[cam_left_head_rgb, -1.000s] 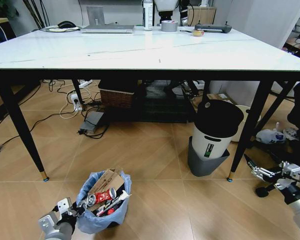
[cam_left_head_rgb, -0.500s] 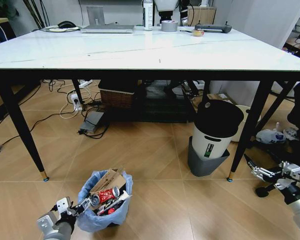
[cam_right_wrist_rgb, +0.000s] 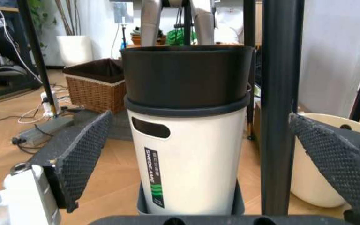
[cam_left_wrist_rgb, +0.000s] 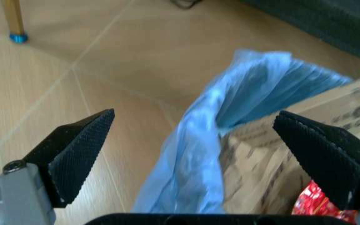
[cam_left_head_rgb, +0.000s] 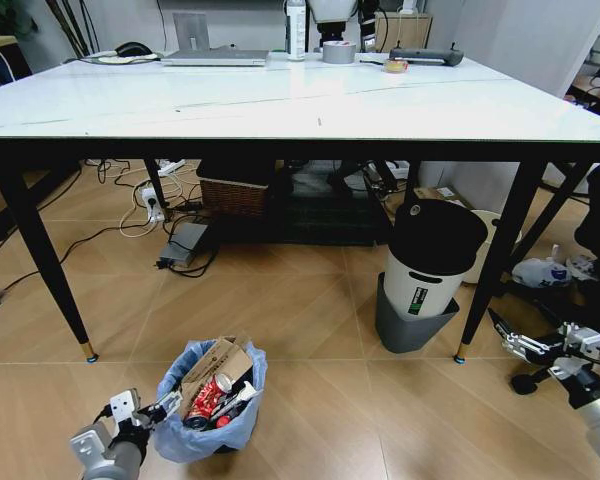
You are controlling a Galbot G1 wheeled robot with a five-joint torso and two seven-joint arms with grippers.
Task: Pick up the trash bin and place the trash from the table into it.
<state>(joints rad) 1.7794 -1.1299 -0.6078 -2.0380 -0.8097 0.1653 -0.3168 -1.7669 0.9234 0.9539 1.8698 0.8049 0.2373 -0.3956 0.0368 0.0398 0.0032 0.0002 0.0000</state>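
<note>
The trash bin [cam_left_head_rgb: 212,425], lined with a crinkly light-blue bag [cam_left_wrist_rgb: 230,117], stands on the floor in front of the table [cam_left_head_rgb: 280,105]. Trash lies inside it: torn brown cardboard [cam_left_head_rgb: 212,362] and a red-white drink can [cam_left_head_rgb: 204,397]. My left gripper [cam_left_head_rgb: 152,412] is low beside the bin's left side. It is open, and in the left wrist view [cam_left_wrist_rgb: 194,117] the bag's rim lies between its spread fingers, with cardboard [cam_left_wrist_rgb: 292,140] and a red can [cam_left_wrist_rgb: 320,208] behind. My right gripper [cam_left_head_rgb: 508,340] hangs open low at the right, near a table leg [cam_left_head_rgb: 495,270].
A white cylinder with a black top [cam_left_head_rgb: 430,265] stands in a grey base under the table; it is also in front of the right gripper [cam_right_wrist_rgb: 186,122]. A wicker basket [cam_left_head_rgb: 233,193], cables and a power strip lie beneath. A laptop [cam_left_head_rgb: 212,55] and tape roll [cam_left_head_rgb: 338,52] sit at the table's far edge.
My left arm has drifted slightly up and to the left beside the bin. The drink can in the bin has settled lower. The right arm has not moved.
</note>
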